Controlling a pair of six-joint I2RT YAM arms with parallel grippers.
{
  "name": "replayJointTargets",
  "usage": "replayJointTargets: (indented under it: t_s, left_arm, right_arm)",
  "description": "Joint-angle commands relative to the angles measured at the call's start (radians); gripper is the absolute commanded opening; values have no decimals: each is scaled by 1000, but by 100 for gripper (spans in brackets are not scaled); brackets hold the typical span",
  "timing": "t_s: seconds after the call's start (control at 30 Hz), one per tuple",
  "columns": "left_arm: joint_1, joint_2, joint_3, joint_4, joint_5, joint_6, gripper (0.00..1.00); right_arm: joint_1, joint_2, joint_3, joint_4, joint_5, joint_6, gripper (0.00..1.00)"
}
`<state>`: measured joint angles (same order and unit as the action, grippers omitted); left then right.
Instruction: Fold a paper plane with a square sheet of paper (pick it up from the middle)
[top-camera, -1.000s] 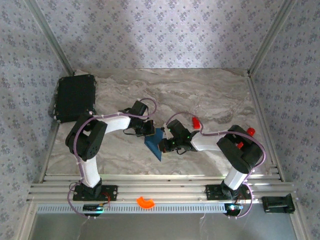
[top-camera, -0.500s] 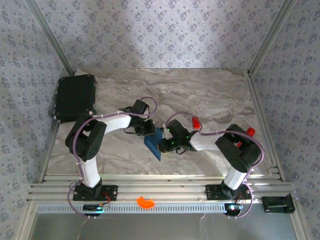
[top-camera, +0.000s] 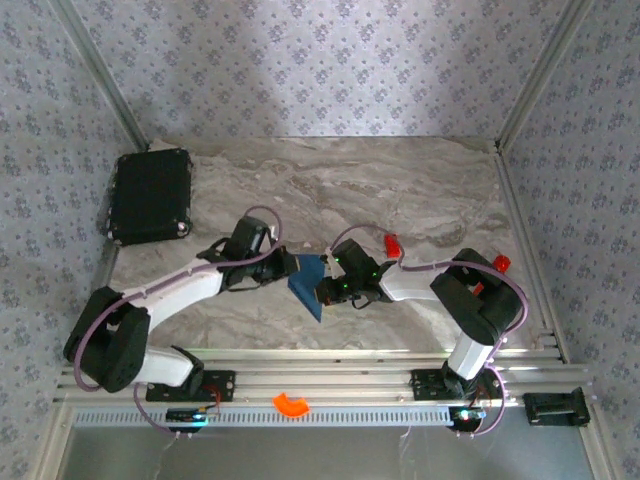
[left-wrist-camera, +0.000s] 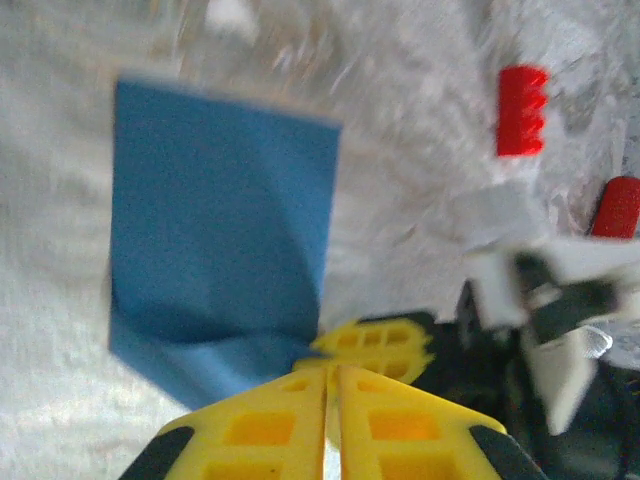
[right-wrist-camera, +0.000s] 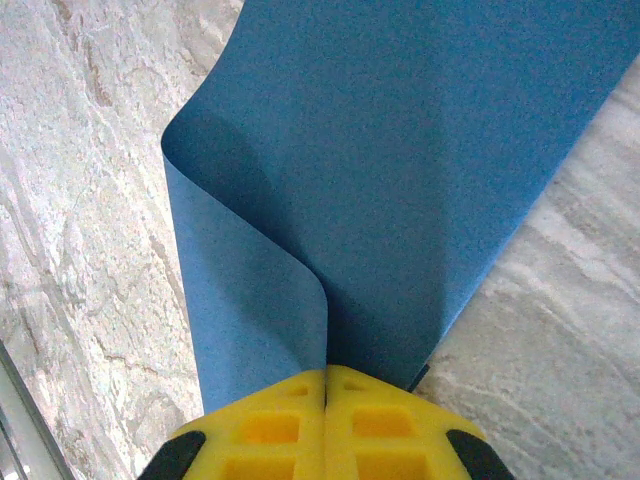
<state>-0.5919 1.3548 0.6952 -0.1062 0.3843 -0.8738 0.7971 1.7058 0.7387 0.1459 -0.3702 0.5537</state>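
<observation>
Grey-veined marble tabletop (top-camera: 430, 190), boxed in by walls papered in a small floral print, carries one square sheet of paper (right-wrist-camera: 400, 150), dark blue and matte. It sits straight ahead of the right gripper (right-wrist-camera: 325, 372), whose two yellow fingers are clenched on its near edge. The sheet comes out from between the tips. One layer spreads away from the jaws, and a second flap curls over in a soft roll just left of them. The sheet's far corners are cut off by the top of the right wrist view.

From above, the sheet lies between the two grippers, with the left gripper (left-wrist-camera: 328, 370) at its upper left edge, opposite the right one. The left wrist view is blurred. In it the left fingers are pressed together with only a thin seam between them, and the sheet's lower corner reaches their tips. Whether they nip the paper cannot be made out. Just past those tips, to the right, one yellow finger of the right gripper shows.

One small red block (left-wrist-camera: 522, 110) lies ahead of the left jaws and off to their right. A second red piece (left-wrist-camera: 620, 205) is cut off by the frame edge and is hard to identify. One black rectangular case (top-camera: 150, 195) rests well to the left of the left jaws. One orange curved piece (top-camera: 292, 404) lies on the rail behind both grippers, between the arm bases.
</observation>
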Motion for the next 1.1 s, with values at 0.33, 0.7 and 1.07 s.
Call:
replayJointTargets:
  t_s: [0.33, 0.7, 1.07]
  left_arm:
    - [-57, 50, -133, 309, 83, -233, 8]
    - [-71, 160, -118, 305, 49, -228, 5]
    - [-70, 166, -115, 128, -29, -135, 4]
  right_arm:
    - [5, 15, -1, -29, 33, 3, 2]
    - [5, 13, -3, -29, 32, 2, 3]
    - [7, 11, -11, -19, 29, 5, 3]
